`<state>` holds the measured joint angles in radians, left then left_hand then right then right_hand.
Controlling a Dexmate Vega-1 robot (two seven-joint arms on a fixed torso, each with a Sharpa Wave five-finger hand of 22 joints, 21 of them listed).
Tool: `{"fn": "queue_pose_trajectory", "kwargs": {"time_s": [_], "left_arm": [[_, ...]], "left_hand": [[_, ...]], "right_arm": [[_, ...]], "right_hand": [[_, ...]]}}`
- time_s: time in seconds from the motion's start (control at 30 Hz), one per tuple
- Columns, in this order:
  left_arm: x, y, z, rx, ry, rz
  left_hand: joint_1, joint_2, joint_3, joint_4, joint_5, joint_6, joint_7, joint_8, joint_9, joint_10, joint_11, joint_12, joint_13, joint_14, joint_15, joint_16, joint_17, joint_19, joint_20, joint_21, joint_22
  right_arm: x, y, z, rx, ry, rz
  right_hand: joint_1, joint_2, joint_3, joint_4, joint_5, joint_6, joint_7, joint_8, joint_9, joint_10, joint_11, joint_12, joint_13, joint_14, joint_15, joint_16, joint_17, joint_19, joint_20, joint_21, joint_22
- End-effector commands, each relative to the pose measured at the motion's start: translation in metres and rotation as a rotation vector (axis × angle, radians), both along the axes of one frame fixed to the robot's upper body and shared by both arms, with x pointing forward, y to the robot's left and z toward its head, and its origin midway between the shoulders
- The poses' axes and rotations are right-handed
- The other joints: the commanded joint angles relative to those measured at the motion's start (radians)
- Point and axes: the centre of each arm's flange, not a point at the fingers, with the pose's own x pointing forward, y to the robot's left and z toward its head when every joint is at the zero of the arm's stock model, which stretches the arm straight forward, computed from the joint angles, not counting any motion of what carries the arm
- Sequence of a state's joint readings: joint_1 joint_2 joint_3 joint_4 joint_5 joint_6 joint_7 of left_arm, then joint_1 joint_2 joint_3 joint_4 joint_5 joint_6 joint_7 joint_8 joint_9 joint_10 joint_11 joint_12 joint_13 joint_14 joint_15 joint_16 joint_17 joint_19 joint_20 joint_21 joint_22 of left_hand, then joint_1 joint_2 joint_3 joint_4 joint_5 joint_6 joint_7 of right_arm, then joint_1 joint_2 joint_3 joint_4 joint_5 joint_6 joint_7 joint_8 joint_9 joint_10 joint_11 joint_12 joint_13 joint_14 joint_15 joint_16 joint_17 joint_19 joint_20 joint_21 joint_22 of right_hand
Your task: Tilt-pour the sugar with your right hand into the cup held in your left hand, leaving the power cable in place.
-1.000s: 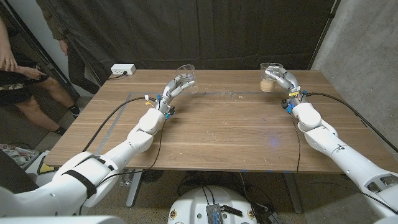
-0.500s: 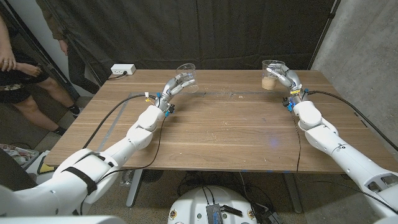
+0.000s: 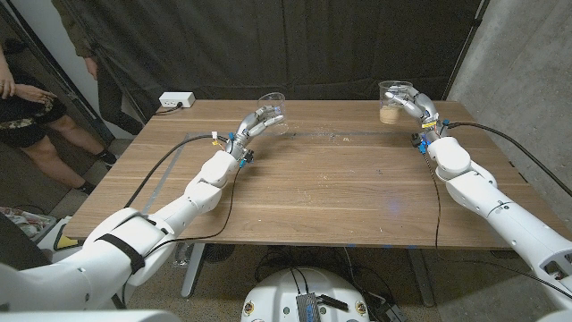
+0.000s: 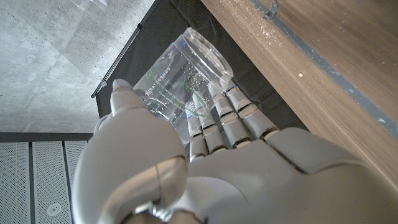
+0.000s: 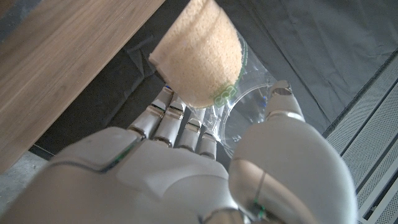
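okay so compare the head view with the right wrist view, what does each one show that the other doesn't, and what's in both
Head view alone: the left robot hand holding an empty clear cup, the whole wooden table, a white power strip at its far left corner, and a person's legs at the left edge.

Right wrist view alone: a close look at the tan sugar packed in the cup's lower part, with green print on the plastic.

Both: the right robot hand gripping the sugar cup, the wooden tabletop and the dark curtain behind.
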<state>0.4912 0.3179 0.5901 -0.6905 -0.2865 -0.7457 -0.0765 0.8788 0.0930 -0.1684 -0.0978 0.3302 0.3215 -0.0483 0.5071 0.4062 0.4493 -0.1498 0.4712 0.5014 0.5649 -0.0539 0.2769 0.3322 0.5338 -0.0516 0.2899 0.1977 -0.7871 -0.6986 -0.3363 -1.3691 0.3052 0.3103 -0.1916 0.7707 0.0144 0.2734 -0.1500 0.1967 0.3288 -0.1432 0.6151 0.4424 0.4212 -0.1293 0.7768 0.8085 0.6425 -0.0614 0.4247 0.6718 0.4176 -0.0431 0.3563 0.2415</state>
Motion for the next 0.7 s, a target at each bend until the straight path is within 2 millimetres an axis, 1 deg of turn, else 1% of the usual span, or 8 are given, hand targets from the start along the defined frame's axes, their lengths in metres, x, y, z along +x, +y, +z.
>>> {"fn": "queue_pose_trajectory", "kwargs": {"time_s": [0.03,0.17,0.33,0.4,0.47,0.5,0.6,0.7], "left_arm": [[0.004,-0.008,0.001,0.015,0.008,-0.018],[0.005,-0.01,0.001,0.017,0.011,-0.023],[0.006,-0.013,0.001,0.02,0.013,-0.028],[0.006,-0.013,0.001,0.022,0.014,-0.031],[0.006,-0.014,0.0,0.025,0.014,-0.033],[0.006,-0.014,0.0,0.027,0.014,-0.034],[0.005,-0.015,0.0,0.03,0.013,-0.036],[0.005,-0.016,0.0,0.034,0.014,-0.04]], "left_hand": [[0.003,0.009,-0.01,-0.001,-0.006,0.012,-0.003,0.005,0.004,0.007,-0.004,0.009,0.005,0.01,-0.126,-0.002,0.005,0.003,-0.025,0.007,0.006],[0.004,0.01,-0.012,0.0,-0.008,0.01,0.002,0.006,0.005,0.009,0.0,0.01,0.007,0.01,-0.125,-0.004,0.007,0.003,-0.023,0.008,0.006],[0.005,0.011,-0.014,0.001,-0.009,0.014,-0.002,0.008,0.005,0.01,-0.001,0.012,0.009,0.013,-0.125,-0.005,0.01,0.003,-0.025,0.008,0.006],[0.005,0.011,-0.015,0.001,-0.01,0.016,0.002,0.01,0.006,0.01,-0.002,0.012,0.011,0.014,-0.125,-0.006,0.011,0.003,-0.026,0.008,0.006],[0.006,0.011,-0.016,0.001,-0.011,0.015,-0.004,0.009,0.006,0.009,-0.003,0.012,0.011,0.015,-0.125,-0.007,0.012,0.003,-0.027,0.009,0.007],[0.006,0.011,-0.016,0.001,-0.011,0.015,-0.001,0.01,0.006,0.01,-0.002,0.012,0.012,0.014,-0.124,-0.008,0.012,0.003,-0.027,0.009,0.007],[0.006,0.012,-0.017,0.002,-0.012,0.014,-0.001,0.01,0.006,0.009,-0.001,0.012,0.013,0.014,-0.125,-0.009,0.013,0.002,-0.026,0.009,0.007],[0.006,0.013,-0.018,0.003,-0.012,0.015,-0.001,0.011,0.007,0.01,0.001,0.013,0.014,0.016,-0.123,-0.009,0.014,0.002,-0.027,0.009,0.007]], "right_arm": [[-0.011,-0.001,0.021,-0.022,0.005,-0.001],[-0.016,-0.002,0.029,-0.029,0.001,-0.002],[-0.024,-0.002,0.042,-0.045,-0.01,0.001],[-0.028,-0.001,0.047,-0.053,-0.016,0.002],[-0.031,0.0,0.052,-0.061,-0.019,0.002],[-0.033,0.0,0.054,-0.064,-0.019,0.001],[-0.038,0.001,0.061,-0.079,-0.014,0.001],[-0.044,0.002,0.068,-0.097,-0.002,-0.001]], "right_hand": [[0.015,0.026,0.011,0.006,0.003,0.013,-0.003,0.001,0.003,0.016,-0.006,0.006,0.006,0.01,-0.172,-0.007,0.004,0.009,-0.014,0.006,0.0],[0.014,0.026,0.011,0.007,0.002,0.013,-0.002,0.001,0.004,0.018,-0.005,0.006,0.006,0.014,-0.172,-0.007,0.005,0.01,-0.012,0.007,0.0],[0.014,0.025,0.01,0.007,0.002,0.008,-0.001,-0.001,0.004,0.017,-0.001,0.005,0.008,0.015,-0.172,-0.008,0.007,0.01,-0.01,0.007,-0.001],[0.014,0.025,0.01,0.007,0.001,0.007,0.0,-0.002,0.004,0.017,-0.006,0.004,0.008,0.016,-0.172,-0.008,0.007,0.01,-0.01,0.007,-0.001],[0.014,0.026,0.011,0.007,0.001,0.007,0.0,-0.002,0.005,0.016,-0.008,0.004,0.008,0.017,-0.172,-0.008,0.008,0.011,-0.009,0.007,-0.001],[0.015,0.025,0.01,0.007,0.001,0.007,-0.001,-0.002,0.005,0.017,0.0,0.004,0.009,0.018,-0.172,-0.007,0.009,0.011,-0.009,0.007,-0.001],[0.013,0.024,0.009,0.007,0.0,0.007,0.002,-0.002,0.005,0.014,-0.004,0.003,0.01,0.018,-0.171,-0.008,0.01,0.01,-0.007,0.006,-0.001],[0.013,0.024,0.009,0.007,0.0,0.009,0.002,-0.002,0.005,0.018,0.002,0.003,0.008,0.02,-0.172,-0.007,0.012,0.01,-0.005,0.006,-0.001]]}}
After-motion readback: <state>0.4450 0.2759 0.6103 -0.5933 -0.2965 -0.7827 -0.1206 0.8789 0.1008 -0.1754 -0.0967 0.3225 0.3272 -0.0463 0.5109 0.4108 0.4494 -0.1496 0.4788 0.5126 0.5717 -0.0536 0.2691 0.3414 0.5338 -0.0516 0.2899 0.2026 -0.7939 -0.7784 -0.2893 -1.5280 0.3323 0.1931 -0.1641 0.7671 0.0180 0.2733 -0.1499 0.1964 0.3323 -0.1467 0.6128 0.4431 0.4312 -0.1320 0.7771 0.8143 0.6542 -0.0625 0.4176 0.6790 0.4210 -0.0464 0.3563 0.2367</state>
